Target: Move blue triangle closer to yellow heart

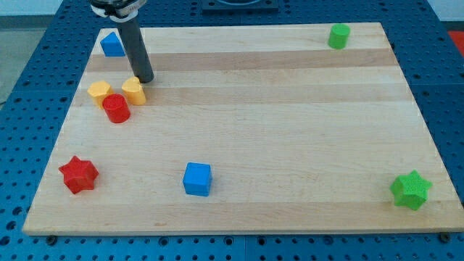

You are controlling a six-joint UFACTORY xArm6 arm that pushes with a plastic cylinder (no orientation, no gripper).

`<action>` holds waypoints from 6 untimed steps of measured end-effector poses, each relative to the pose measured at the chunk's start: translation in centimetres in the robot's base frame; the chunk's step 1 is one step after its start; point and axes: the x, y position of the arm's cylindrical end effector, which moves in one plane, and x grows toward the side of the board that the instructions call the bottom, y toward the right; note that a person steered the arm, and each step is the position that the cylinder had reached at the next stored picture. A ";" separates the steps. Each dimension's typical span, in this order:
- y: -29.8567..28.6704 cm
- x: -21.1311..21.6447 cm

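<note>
Toward the upper left of the frame sits the blue triangle point(112, 44), with my tip point(145, 80) lower right of it, apart, holding nothing (a bare rod, no claw). Just below my tip lies the yellow heart point(133, 91), almost touching.

We see a desk point(290, 145) of pale wood, its grain running in long bands across the view, smooth with a soft matt sheen. Around it lies a blue surface point(29, 65) that looks like painted metal, dotted with small holes. Our rod point(135, 54) is dark and slightly glossy, as is my tip point(145, 80). The blue triangle point(112, 44), yellow heart point(133, 91), red cylinder point(116, 109), blue cube point(196, 179) and green star point(411, 190) look like matt plastic.
</note>
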 end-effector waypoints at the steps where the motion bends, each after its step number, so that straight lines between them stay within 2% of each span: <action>1: 0.8 -0.3; 3: 2.4 -1.6; 4: 7.0 -9.4; 5: 1.2 -14.8; 6: -6.7 -14.8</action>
